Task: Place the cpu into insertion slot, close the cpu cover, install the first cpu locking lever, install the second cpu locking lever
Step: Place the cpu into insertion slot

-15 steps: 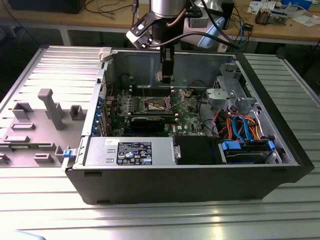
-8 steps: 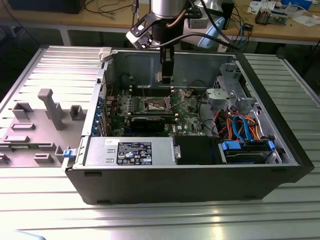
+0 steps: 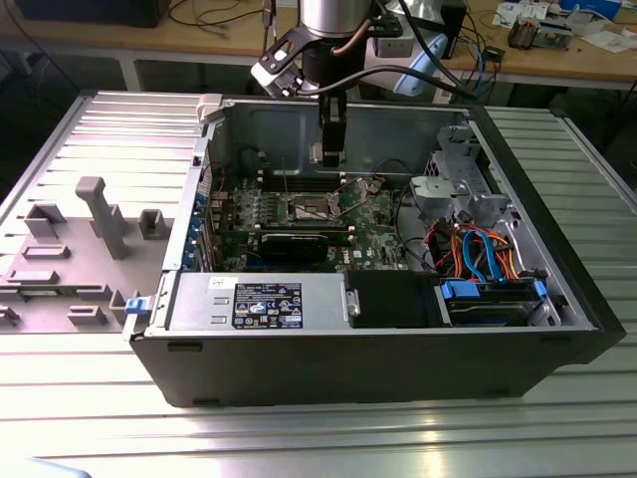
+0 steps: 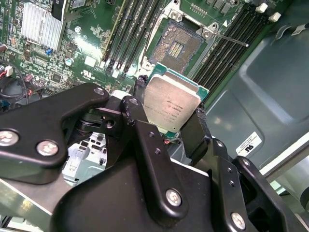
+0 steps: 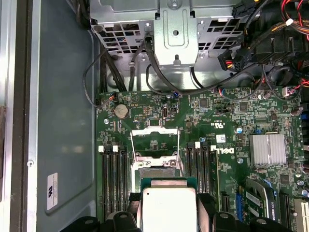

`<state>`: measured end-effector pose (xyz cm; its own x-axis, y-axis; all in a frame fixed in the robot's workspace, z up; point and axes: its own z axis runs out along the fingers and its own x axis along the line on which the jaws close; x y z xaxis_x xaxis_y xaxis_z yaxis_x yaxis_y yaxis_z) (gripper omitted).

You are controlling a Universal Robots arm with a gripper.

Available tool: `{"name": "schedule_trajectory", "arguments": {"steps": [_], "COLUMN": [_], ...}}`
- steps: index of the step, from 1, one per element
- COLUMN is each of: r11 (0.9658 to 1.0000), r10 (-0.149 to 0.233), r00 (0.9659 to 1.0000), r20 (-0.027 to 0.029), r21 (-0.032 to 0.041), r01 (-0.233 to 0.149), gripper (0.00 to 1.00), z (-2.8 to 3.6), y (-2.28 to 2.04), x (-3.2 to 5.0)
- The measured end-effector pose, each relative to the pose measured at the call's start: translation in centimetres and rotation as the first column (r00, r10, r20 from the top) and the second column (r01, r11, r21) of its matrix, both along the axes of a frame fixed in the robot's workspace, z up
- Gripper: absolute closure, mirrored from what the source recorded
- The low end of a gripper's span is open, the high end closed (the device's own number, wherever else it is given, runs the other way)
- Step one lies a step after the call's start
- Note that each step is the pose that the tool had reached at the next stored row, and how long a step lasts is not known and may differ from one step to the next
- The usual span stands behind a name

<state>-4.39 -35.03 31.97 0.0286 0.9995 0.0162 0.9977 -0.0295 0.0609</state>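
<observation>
The gripper [image 4: 166, 116] clamps its matte black fingers [image 4: 193, 135] on opposite edges of the cpu [image 4: 171, 102], a flat dull-silver square with a thin green rim. It is held clear of the insertion slot [image 4: 176, 46], whose brownish-gold pin field lies bare. The thin metal cpu cover [image 5: 154, 129] stands hinged open.

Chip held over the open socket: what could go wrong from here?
1. The gripper pinches the chip by two edges only; it might slip or tilt and land crooked on the socket, bending pins.
2. The cover stands raised beside the socket; the chip or the fingers could catch it on the way down.
3. Memory slots flank the socket closely, so the fingers may bump them.
</observation>
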Motion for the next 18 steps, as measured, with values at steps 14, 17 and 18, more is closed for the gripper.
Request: {"name": "schedule_trajectory", "arguments": {"steps": [14, 17, 18], "r11": [0.9985, 0.9985, 0.9985], "r10": [0.055, 0.055, 0.055], "r00": [0.9985, 0.9985, 0.9985], "r20": [0.0, -0.0001, -0.0001], "r21": [0.0025, 0.0025, 0.0025], "r01": [-0.055, -0.055, -0.055], "gripper": [0.46, 0.46, 0.46], "z": [-0.83, -1.23, -1.36], "y": [0.02, 0.02, 0.02], "x": [-0.01, -0.1, -0.15]}}
